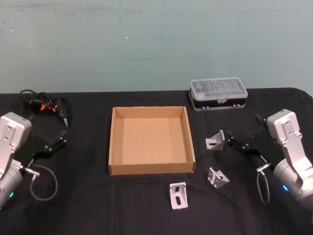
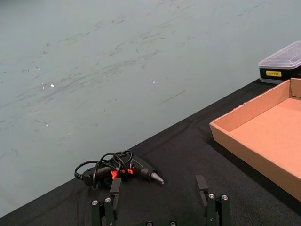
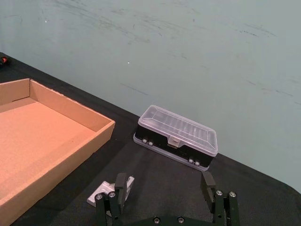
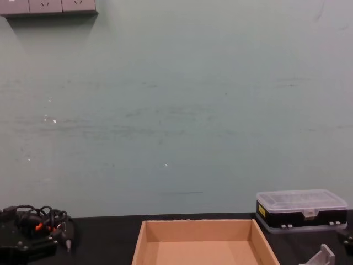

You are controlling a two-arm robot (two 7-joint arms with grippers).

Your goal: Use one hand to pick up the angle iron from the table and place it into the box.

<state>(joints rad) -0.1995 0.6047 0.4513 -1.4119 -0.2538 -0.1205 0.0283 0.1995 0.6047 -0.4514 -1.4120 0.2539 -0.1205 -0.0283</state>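
box (image 1: pixel 113 142): we see it mid-table (image 1: pixel 98 196), open top facing up, floor bare cardboard.
angle iron (image 1: pixel 215 140): on the table between the box's right wall and the right gripper (image 3: pixel 163 182), one flange raised. It sits just beside the fingertips; we can't tell if one touches it.
second angle iron (image 1: pixel 218 176): on the table, nearer the robot, off the box's front right corner.
third angle iron (image 1: pixel 179 196): on the table, just in front of the box's front wall and apart from it.
right gripper: low over the table's right side, pointing toward the plastic case, fingers spread wide, gripping nothing.
left gripper (image 2: pixel 158 187): low over the table's left side, fingers wide apart, holding nothing. We see cables (image 1: pixel 44 104) lying just ahead of it.
plastic case (image 1: pixel 218 94): lid closed, behind the box's right rear corner, near the table's back edge.
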